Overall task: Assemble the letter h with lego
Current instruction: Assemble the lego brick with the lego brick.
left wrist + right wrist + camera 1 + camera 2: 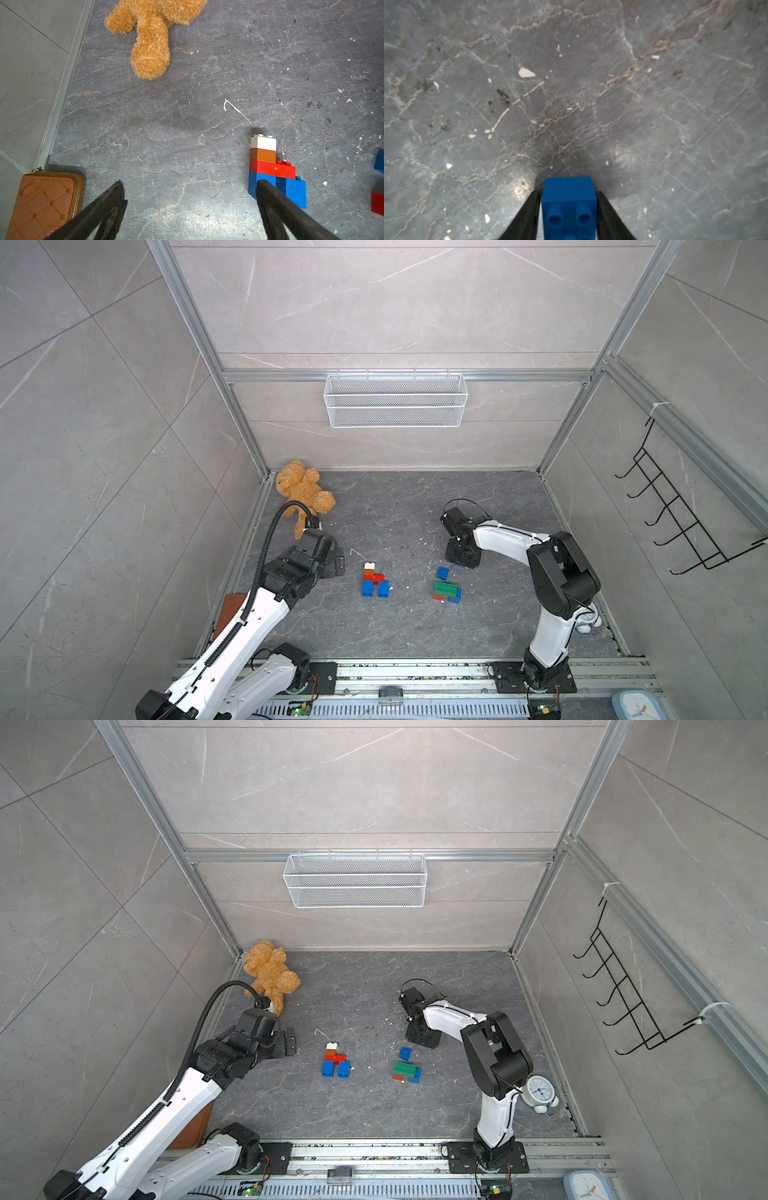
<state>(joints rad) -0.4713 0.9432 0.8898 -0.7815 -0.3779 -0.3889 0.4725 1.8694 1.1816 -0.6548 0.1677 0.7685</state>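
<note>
- Lego stack (374, 581) is made of white, brown, red and two blue bricks. It lies near the left gripper (189, 184), just past one finger and not between the jaws. Those jaws stand wide apart and hold nothing.
- One blue brick (569, 199) sits right between the jaws of the right gripper (568, 194). They are closing on its two flat sides. Its bumps face the wrist camera. It is low over the grey table (654, 104); I cannot tell if it touches.
- A loose blue brick (442, 572) and a green brick (445, 588) on a small pile lie near the right gripper, outside its jaws.
- I think each brick is light and hard, and does not bend or break easily. The sides are smooth, so a brick may slip or twist if held by a corner.
- The best place to hold, I think, is the middle of the two flat sides. Then the bumps and the bottom are free to click on.
- No writing shows on any brick. A brown wallet (45, 203) has a pressed-in mark, too faint to read.
</note>
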